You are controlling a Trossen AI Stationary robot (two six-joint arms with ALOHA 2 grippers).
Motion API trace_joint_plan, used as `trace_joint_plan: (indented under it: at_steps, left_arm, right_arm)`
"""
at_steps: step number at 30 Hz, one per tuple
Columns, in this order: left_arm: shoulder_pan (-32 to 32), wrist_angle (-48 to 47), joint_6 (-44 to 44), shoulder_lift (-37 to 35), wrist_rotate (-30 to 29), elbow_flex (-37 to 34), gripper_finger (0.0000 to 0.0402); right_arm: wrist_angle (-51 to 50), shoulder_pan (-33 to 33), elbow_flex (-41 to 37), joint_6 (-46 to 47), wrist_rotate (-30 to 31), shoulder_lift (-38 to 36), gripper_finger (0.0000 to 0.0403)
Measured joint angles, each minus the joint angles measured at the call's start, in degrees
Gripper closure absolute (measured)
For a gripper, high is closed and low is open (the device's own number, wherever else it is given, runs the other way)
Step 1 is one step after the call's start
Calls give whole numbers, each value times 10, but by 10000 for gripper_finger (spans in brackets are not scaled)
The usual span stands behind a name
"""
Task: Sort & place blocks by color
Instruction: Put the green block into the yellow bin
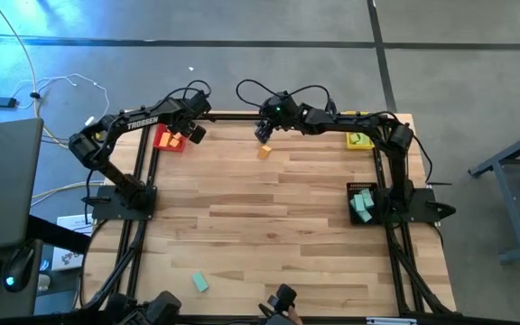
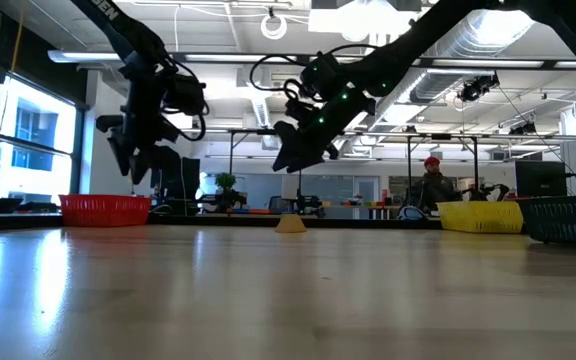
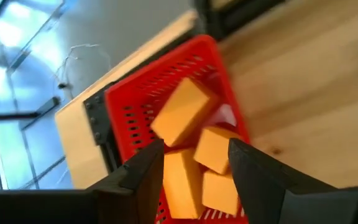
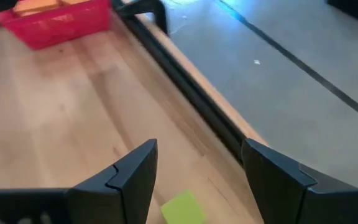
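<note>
My right jaws (image 4: 194, 180) are wide open and empty, hanging over an orange block (image 4: 183, 208) near the far edge of the desk (image 1: 287, 208). Left jaws (image 3: 194, 165) are open too, moving above the red tray (image 3: 129, 106) full of orange blocks (image 3: 185, 112). Looks like I'm lining up a pick: drop down, straddle the orange one, close. A teal block (image 1: 199, 283) sits far from the red tray, unsorted.
</note>
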Motion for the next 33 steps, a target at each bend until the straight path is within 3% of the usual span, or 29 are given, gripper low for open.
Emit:
trace_joint_plan:
  at_steps: [9, 20, 33]
  left_arm:
    - [-16, 2, 52, -2, 158, 0, 236]
    - [-106, 4, 72, -63, 378, 0, 236]
    - [-257, -12, 42, -170, 474, 0, 236]
  right_arm:
    - [-18, -10, 0, -75, -65, 0, 183]
    - [-88, -49, 0, -209, -130, 1, 183]
    - [-77, -52, 0, -275, -176, 20, 183]
